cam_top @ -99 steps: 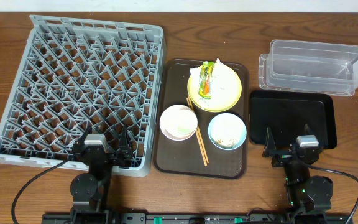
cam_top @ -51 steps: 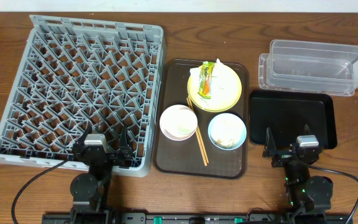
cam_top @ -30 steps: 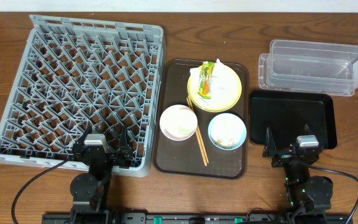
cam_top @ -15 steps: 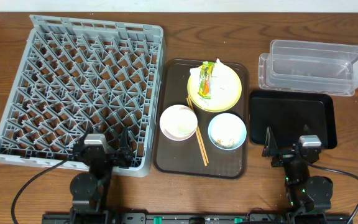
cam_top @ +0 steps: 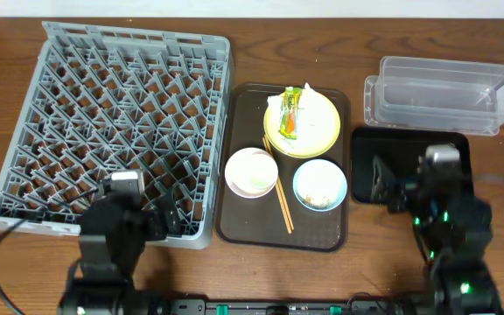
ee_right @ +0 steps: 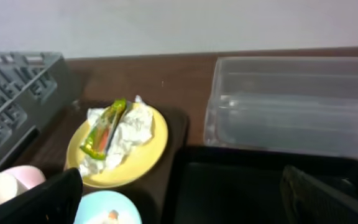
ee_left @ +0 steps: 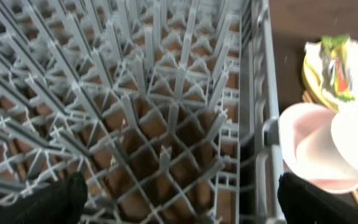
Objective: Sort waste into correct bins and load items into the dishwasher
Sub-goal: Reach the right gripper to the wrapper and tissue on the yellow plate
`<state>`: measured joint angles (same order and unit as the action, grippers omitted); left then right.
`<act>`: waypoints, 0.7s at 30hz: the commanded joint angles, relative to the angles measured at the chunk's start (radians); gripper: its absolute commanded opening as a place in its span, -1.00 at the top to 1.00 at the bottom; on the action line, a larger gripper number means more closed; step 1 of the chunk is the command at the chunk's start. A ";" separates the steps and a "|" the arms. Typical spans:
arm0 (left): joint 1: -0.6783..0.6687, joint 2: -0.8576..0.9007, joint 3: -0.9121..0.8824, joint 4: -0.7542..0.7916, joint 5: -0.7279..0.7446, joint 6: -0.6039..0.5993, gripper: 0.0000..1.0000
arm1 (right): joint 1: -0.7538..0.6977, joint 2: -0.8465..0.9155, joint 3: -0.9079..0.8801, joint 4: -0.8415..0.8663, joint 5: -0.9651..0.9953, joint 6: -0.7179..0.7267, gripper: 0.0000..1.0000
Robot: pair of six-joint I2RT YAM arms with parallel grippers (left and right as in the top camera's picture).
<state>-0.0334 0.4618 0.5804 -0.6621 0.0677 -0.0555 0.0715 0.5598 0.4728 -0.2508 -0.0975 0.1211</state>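
The grey dish rack (cam_top: 121, 122) takes the left of the table. Just beside it lies the brown serving tray (cam_top: 252, 229). At the right, the clear tub (cam_top: 440, 92) stands behind the black tray (cam_top: 409, 162). The left gripper (ee_left: 179, 204) hangs over the rack's near corner and the right gripper (ee_right: 179, 200) over the black tray, both with fingers spread wide and holding nothing. On the serving tray are the yellow plate (cam_top: 322, 133), the white bowl (cam_top: 251, 171) in the pink bowl, the light-blue bowl (cam_top: 319, 185) and the chopsticks (cam_top: 278, 188). The snack wrapper (cam_top: 290, 112) lies on the tissue (ee_right: 138, 124) on the plate

One rack (cam_top: 121, 114), plate (cam_top: 324, 131), tub (cam_top: 436, 94), wrapper (cam_top: 290, 112); three bowls; two trays (cam_top: 401, 156) (cam_top: 252, 224), chopsticks (cam_top: 281, 199); maybe one tissue (ee_right: 137, 122)
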 commanded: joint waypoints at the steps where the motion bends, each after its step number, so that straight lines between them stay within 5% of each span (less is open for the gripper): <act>1: 0.002 0.127 0.137 -0.088 -0.013 -0.009 -0.95 | -0.003 0.195 0.176 -0.081 -0.094 -0.057 -0.99; 10: 0.002 0.352 0.336 -0.277 -0.012 -0.009 -0.95 | -0.003 0.584 0.614 -0.480 -0.124 -0.103 -0.99; 17: 0.002 0.364 0.336 -0.284 -0.012 -0.009 -0.95 | 0.008 0.697 0.623 -0.298 -0.269 -0.070 -0.99; 21: 0.002 0.364 0.336 -0.283 -0.012 -0.009 -0.96 | 0.103 0.762 0.623 -0.159 -0.194 -0.054 -0.99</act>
<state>-0.0334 0.8276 0.8928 -0.9424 0.0677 -0.0555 0.1051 1.2842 1.0809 -0.4450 -0.3008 0.0494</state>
